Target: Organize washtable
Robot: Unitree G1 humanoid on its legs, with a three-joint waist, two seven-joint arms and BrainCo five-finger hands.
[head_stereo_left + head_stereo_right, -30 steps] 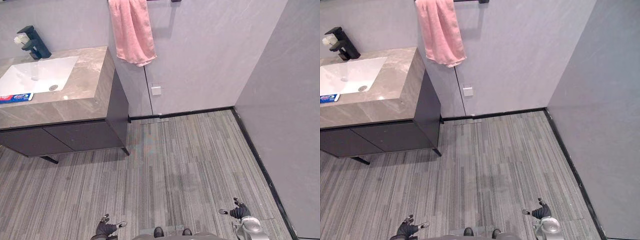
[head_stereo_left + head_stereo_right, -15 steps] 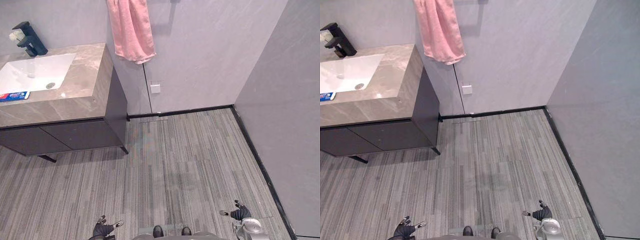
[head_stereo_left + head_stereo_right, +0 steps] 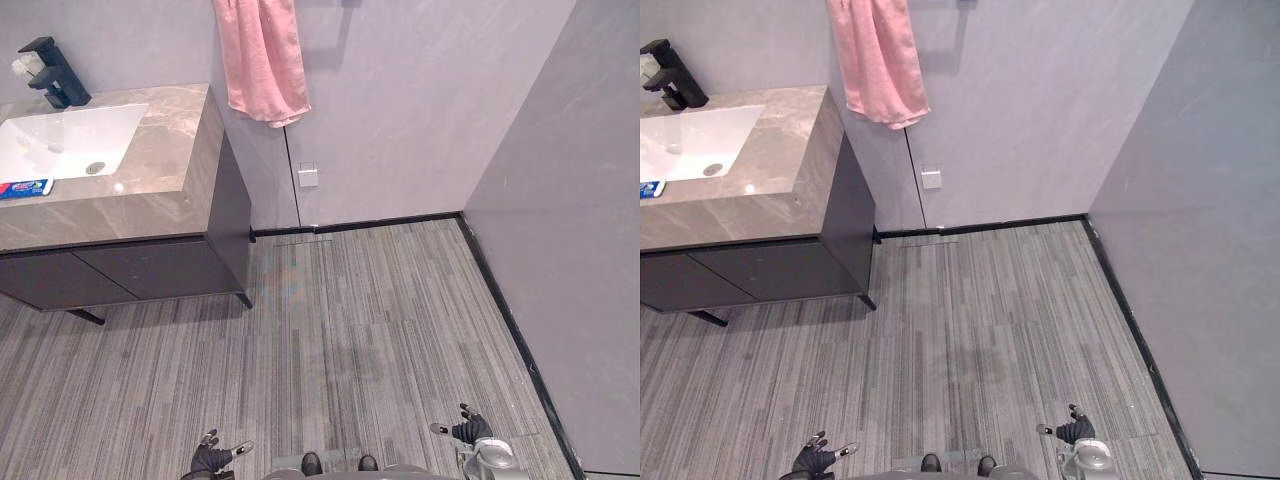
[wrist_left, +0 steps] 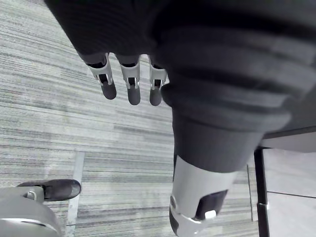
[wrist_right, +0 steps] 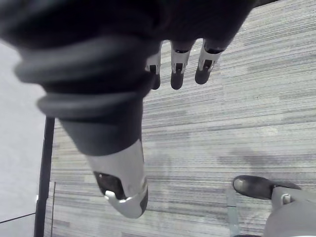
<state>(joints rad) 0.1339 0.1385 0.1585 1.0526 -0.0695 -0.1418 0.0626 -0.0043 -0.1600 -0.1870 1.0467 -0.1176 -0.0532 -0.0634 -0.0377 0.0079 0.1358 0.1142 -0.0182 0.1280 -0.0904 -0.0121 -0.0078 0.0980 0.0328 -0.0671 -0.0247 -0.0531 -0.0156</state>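
The view has swung a touch — the counter (image 3: 150,190) slides edgeward, so it's the head moving, not the things. Left hand (image 3: 212,458) and right hand (image 3: 463,431) hang low, fingers (image 4: 129,89) straight, empty. The box (image 3: 25,188) on the counter lies well ahead of the left fingers — too far to reach, I'd say.

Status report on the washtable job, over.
Left robot hand and right robot hand open, empty, hanging low. Washtable ahead to the left, beyond reach; toothpaste box lies by its sink. Nothing on the floor between.
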